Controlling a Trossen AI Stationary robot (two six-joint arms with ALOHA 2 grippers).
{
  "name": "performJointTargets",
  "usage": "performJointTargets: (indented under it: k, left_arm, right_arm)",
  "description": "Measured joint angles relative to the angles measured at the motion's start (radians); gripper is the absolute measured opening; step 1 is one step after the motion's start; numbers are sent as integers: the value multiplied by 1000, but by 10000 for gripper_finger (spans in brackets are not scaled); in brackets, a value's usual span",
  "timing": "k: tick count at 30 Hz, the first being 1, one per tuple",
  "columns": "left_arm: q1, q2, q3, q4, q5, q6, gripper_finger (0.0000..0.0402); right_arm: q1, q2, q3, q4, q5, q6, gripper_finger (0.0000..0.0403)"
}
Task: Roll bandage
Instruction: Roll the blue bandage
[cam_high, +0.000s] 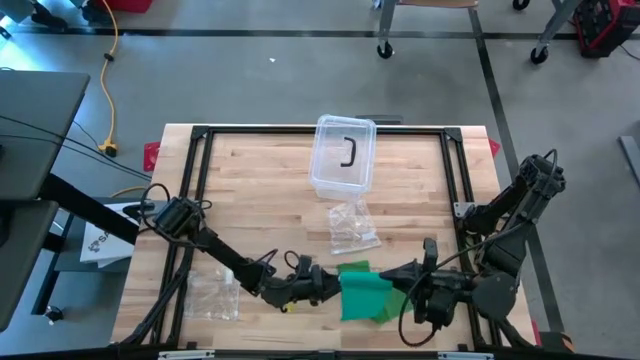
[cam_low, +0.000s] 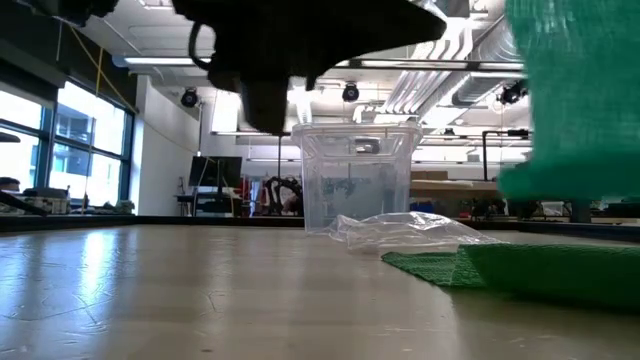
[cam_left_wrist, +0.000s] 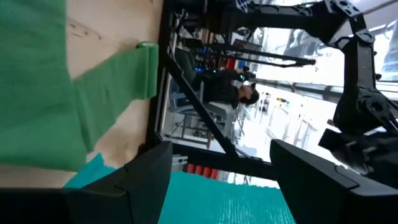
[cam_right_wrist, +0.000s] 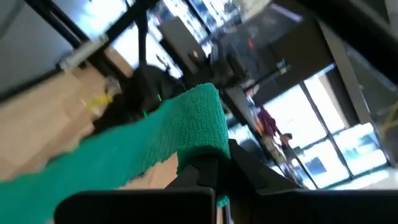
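At the near edge of the surface (cam_high: 260, 180), the green bandage (cam_high: 362, 292) lay between both pincers. The right pincer (cam_right_wrist: 214, 163) was pinching one bandage end, and the left pincer (cam_high: 330, 287), spread wide, was just beside it. Farther back stood a clear container (cam_high: 343, 155).

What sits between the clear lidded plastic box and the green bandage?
In the high view, a crumpled clear plastic bag lies between the clear plastic box and the green bandage.
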Motion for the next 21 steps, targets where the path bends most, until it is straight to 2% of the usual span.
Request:
performJointTargets:
  k: [5,9,14,21]
  left_arm:
    - [-29,2,-14,13,-62,-3,264]
    - [-27,2,-14,15,-60,-1,264]
    - [-20,2,-14,14,-53,-2,264]
    - [-15,2,-14,11,-85,8,264]
  right_arm:
    - [-12,-4,0,-177,151,116,4]
    - [-44,-25,0,-261,207,157,4]
    - [-112,-44,0,-269,189,153,4]
    - [-143,-43,0,-269,22,219,4]
